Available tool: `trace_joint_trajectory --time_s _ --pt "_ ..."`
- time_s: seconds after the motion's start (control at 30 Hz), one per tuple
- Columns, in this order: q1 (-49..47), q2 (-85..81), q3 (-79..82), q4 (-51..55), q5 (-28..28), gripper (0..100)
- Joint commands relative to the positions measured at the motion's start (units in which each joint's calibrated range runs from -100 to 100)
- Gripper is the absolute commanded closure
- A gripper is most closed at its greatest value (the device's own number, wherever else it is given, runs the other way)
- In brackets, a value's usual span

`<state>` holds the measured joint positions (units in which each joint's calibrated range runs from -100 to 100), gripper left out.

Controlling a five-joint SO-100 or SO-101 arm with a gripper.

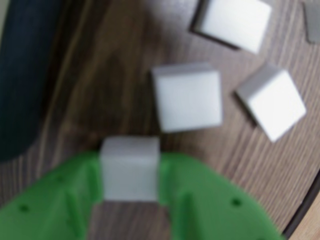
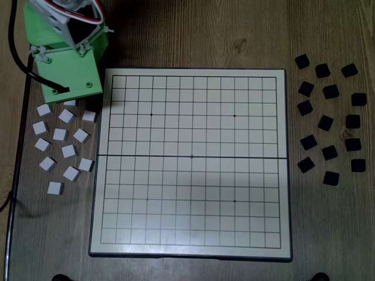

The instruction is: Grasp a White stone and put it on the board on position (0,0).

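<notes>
Sitting squarely between the two green fingers [image 1: 65,200] of the pincer [image 1: 131,200] in the wrist view is one white stone [image 1: 130,167], a small cube whose left and right faces touch the inner walls of the fingers, so the pincer is closed around it. The stone's upper half sticks out past the fingertips toward 12 o'clock, with the dark wood tabletop [image 1: 100,75] behind it; whether the cube rests on the wood or is lifted cannot be told.

From the held cube, a second white cube [image 1: 187,96] lies near at about 1 o'clock, a third [image 1: 272,102] sits farther out at 2 o'clock, and a fourth [image 1: 235,21] is at the top edge.

In the fixed view the green arm [image 2: 67,64] stands at the 10 o'clock corner of the scene, covering the top of the cluster of white stones [image 2: 61,143] scattered at 9 o'clock of the board [image 2: 190,249]. The held stone is hidden under the arm there.

The board itself, a pale grid with a dark frame, carries no stones on any crossing. At its 3 o'clock side, well apart, a loose group of black stones [image 2: 328,123] lies on the wood.
</notes>
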<state>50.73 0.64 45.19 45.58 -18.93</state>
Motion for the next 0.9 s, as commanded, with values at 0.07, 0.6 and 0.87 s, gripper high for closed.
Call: trace_joint_trajectory --time_s 0.07,0.6,0.87 --pt "-1.43 -0.43 -3.65 1.84 -0.39 94" --pt "-0.89 -3.73 -5.68 2.91 -1.71 94" --pt "0.84 -6.7 -10.89 4.73 -1.71 94"
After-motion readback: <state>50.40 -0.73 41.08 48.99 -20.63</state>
